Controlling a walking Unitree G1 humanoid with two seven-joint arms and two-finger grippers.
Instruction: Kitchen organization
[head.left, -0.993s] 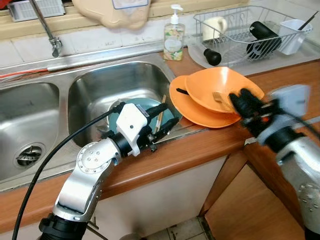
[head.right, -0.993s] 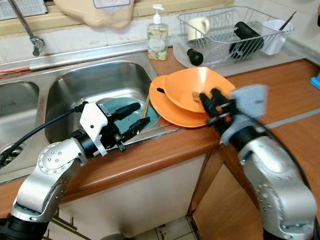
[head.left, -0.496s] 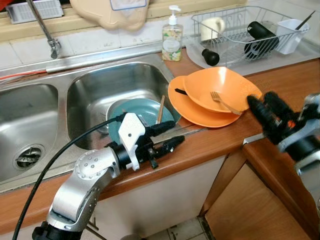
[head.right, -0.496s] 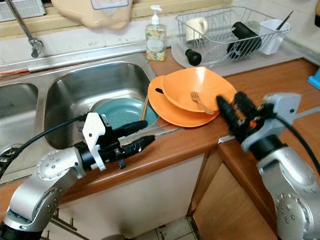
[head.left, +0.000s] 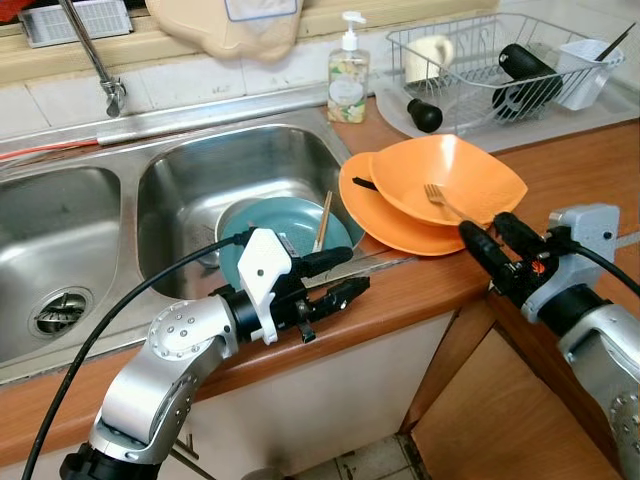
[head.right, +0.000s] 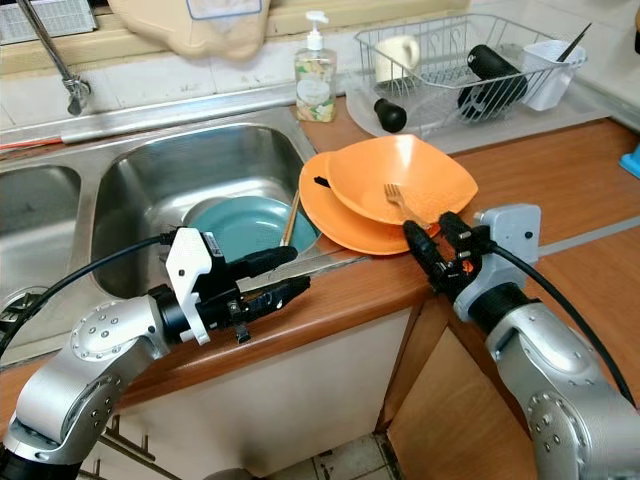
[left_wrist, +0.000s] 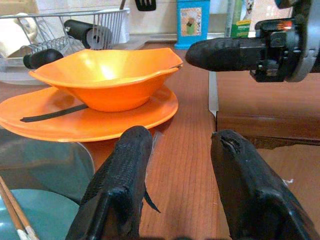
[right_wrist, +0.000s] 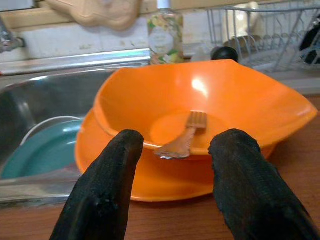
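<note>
Right gripper (head.left: 490, 236) hovers with fingers spread and empty, just beside the orange bowl (head.left: 455, 180), which sits on an orange plate (head.left: 385, 222) with a fork (right_wrist: 182, 137) inside. Left gripper (head.left: 335, 277) hangs open over the counter edge (head.left: 400, 295), near the teal plate (head.left: 285, 225) in the sink (head.left: 180, 170).

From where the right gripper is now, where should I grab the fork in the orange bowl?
Grip the fork by its handle, which rests against the near rim of the bowl, tines inward. Come from the counter edge side, where the open right gripper already faces it.
</note>
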